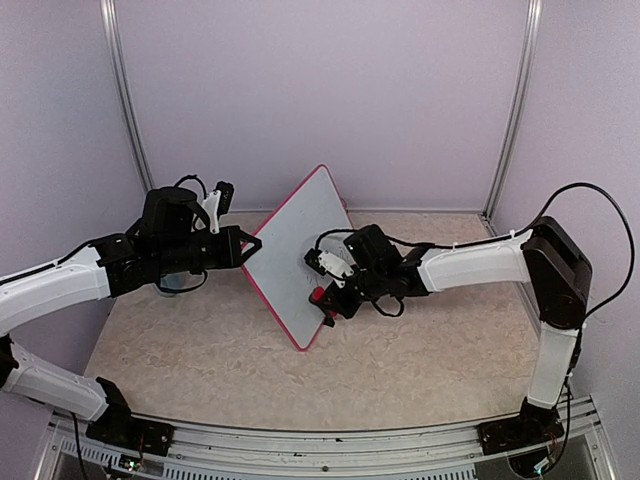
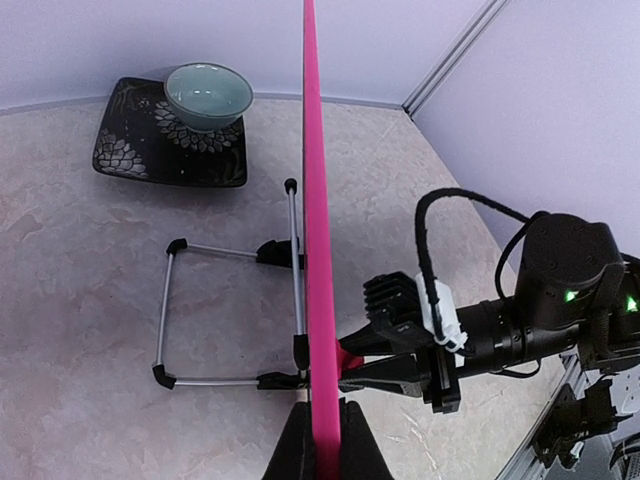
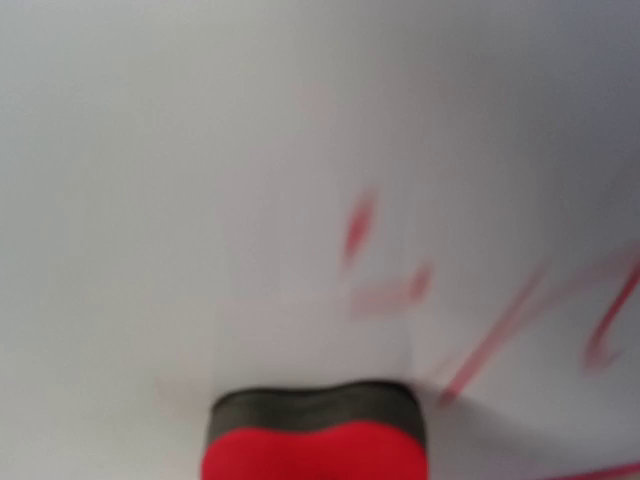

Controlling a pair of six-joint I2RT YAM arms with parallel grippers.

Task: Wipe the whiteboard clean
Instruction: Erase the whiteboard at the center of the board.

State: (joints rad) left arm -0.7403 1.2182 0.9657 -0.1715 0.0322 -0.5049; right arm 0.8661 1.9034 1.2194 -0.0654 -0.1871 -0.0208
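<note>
The whiteboard (image 1: 295, 250), white with a pink-red frame, stands tilted on one corner in the middle of the table. My left gripper (image 1: 252, 243) is shut on its left edge; the left wrist view shows the pink edge (image 2: 318, 250) pinched between the black fingertips (image 2: 292, 450). My right gripper (image 1: 322, 297) is shut on a small red eraser (image 1: 317, 295) and presses it against the board's face, low down. In the right wrist view the eraser (image 3: 315, 450) lies with its dark pad on the white surface (image 3: 250, 150). Blurred red marker streaks (image 3: 360, 225) remain up and to the right of it.
A wire easel stand (image 2: 230, 310) with black tips lies flat on the table behind the board. Farther back, by the wall, a pale green bowl (image 2: 208, 93) sits on a black patterned square plate (image 2: 130, 150). Walls enclose the table at the back and sides.
</note>
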